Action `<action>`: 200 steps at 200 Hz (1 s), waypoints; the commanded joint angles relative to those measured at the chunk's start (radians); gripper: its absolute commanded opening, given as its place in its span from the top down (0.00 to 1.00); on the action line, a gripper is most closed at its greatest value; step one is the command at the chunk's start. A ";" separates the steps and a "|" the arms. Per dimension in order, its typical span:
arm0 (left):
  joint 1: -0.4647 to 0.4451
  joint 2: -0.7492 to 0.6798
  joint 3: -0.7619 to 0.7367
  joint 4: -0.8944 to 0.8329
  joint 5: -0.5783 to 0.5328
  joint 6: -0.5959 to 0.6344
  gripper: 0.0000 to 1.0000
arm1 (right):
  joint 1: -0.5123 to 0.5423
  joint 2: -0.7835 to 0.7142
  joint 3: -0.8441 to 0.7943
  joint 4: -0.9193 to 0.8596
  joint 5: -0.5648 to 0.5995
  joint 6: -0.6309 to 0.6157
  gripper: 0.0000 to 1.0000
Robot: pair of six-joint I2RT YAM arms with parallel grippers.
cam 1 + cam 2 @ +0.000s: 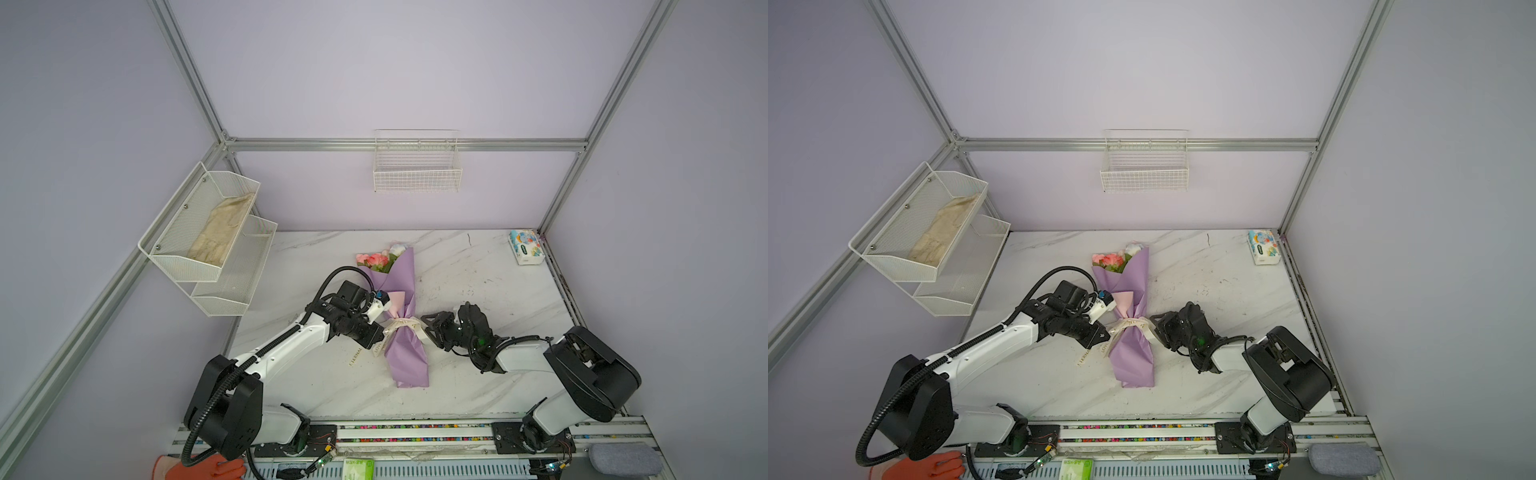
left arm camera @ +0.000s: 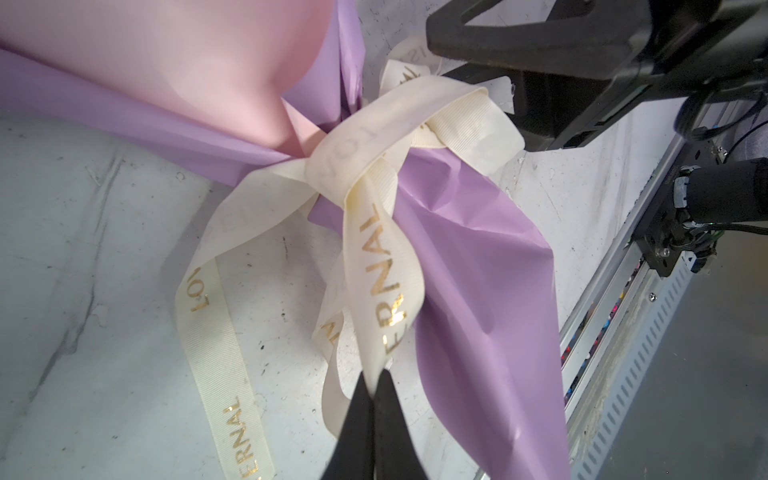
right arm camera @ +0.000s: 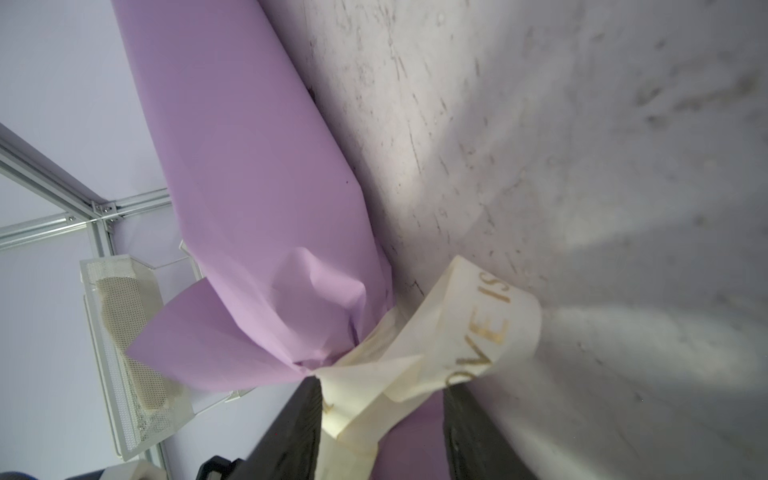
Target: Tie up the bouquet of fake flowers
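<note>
Left gripper pinched together on a ribbon tail; right gripper apart, astride the loop. Bouquet lies mid-table, waist wrapped. Risk: my one-sided pull could loosen the knot or drag the bouquet.

Overhead stereo pair — wrist close-ups on bouquet

**Setting:** robotics test cell, laboratory type.
- Enclosure is framed in aluminium extrusion and closed by plain lilac wall panels.
- A marble-patterned bench is fitted inside.
- A left arm and a right arm are mounted on a slotted rail along the bench's near edge.
- A wire basket and mesh shelves are hung from the frame.
</note>
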 commanded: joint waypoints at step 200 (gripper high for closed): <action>0.009 -0.038 0.070 0.012 0.000 0.028 1.00 | 0.028 -0.163 -0.004 -0.220 0.163 0.072 0.66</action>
